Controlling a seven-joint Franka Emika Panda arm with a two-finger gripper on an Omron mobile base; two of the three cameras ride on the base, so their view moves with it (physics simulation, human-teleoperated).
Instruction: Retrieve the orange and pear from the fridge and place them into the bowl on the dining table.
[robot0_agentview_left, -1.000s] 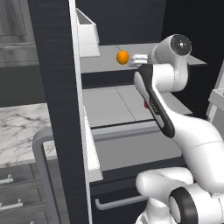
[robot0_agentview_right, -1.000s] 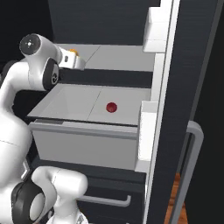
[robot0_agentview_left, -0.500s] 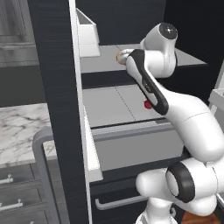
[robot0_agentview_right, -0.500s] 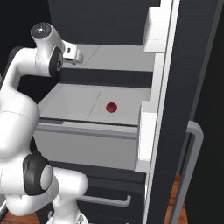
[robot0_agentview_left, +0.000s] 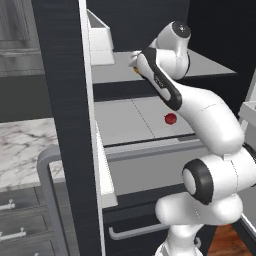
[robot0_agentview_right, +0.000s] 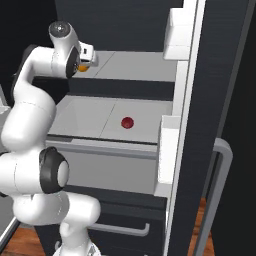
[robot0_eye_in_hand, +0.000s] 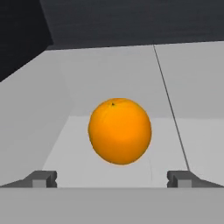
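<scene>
Open fridge (robot0_agentview_left: 65, 75) with the arm reaching onto its upper light-grey shelf (robot0_agentview_right: 140, 65). The orange (robot0_eye_in_hand: 120, 130) rests on that shelf toward its left side as seen from the robot, and in the hand view it lies centred ahead of the gripper (robot0_eye_in_hand: 112, 179), between the lines of the two fingers (robot0_eye_in_hand: 41, 178), which stand spread wide with the fruit not touched by either tip. In the right base view the orange (robot0_agentview_right: 81, 67) shows as a small bright patch just beside the white hand; in the left base view a sliver of it (robot0_agentview_left: 136, 71) appears at the edge of the wrist. One level lower, a small red round object (robot0_agentview_right: 127, 122) sits on the flat light-grey surface (robot0_agentview_left: 135, 117) near its middle, well apart from the orange. White door bins (robot0_agentview_right: 178, 27) hang on the inner face of the right door, and a grey bar handle (robot0_agentview_right: 220, 190) runs along that door's outer edge. A white marble tabletop (robot0_agentview_left: 20, 150) with grey veins lies at the left of the left base view, beyond the left door.
</scene>
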